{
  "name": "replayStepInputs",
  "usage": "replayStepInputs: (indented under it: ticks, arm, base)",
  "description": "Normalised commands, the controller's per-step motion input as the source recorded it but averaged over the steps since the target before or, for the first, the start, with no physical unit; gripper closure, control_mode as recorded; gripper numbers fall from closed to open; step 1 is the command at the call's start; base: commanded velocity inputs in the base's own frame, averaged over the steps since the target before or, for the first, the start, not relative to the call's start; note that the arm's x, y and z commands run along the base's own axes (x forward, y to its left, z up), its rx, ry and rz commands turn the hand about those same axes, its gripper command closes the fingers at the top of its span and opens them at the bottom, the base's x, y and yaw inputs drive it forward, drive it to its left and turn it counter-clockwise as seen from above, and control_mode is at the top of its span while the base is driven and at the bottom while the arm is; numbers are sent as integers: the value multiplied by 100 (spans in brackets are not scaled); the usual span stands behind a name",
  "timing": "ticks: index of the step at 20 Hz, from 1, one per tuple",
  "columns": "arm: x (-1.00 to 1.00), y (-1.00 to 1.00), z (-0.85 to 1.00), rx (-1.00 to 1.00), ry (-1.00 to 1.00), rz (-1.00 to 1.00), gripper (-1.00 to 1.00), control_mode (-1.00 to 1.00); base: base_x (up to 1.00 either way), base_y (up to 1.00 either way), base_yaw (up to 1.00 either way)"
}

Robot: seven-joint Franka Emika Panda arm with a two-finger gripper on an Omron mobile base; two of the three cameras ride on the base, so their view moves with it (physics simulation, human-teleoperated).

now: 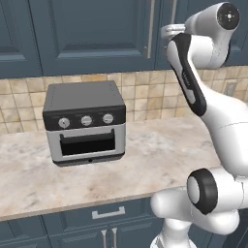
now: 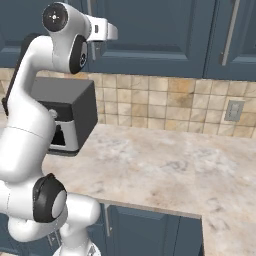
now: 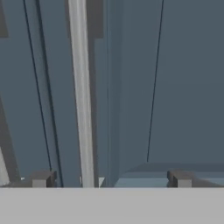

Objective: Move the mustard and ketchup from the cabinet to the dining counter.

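The cabinet [image 1: 92, 34] hangs on the wall above the tabletop [image 1: 160, 160], its panelled doors closed. In the hand view a long silver bar handle [image 3: 82, 96] runs up the door, close ahead, between the two fingers [image 3: 43, 179], which stand wide apart with nothing held. Below the cabinet, a toaster oven [image 1: 85, 123] sits on the tabletop against the tiled backsplash [image 2: 165, 107].
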Motion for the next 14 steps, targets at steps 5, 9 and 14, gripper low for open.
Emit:
replayStepInputs:
  ticks: [5, 9, 14]
  arm:
    - [21, 2, 14, 5, 0, 0, -100, -100]
    - [18, 5, 2, 5, 0, 0, -100, -100]
    - [21, 4, -2, 7, 0, 0, -100, -100]
  base:
    - [0, 0, 0]
    - [0, 0, 0]
    - [0, 0, 0]
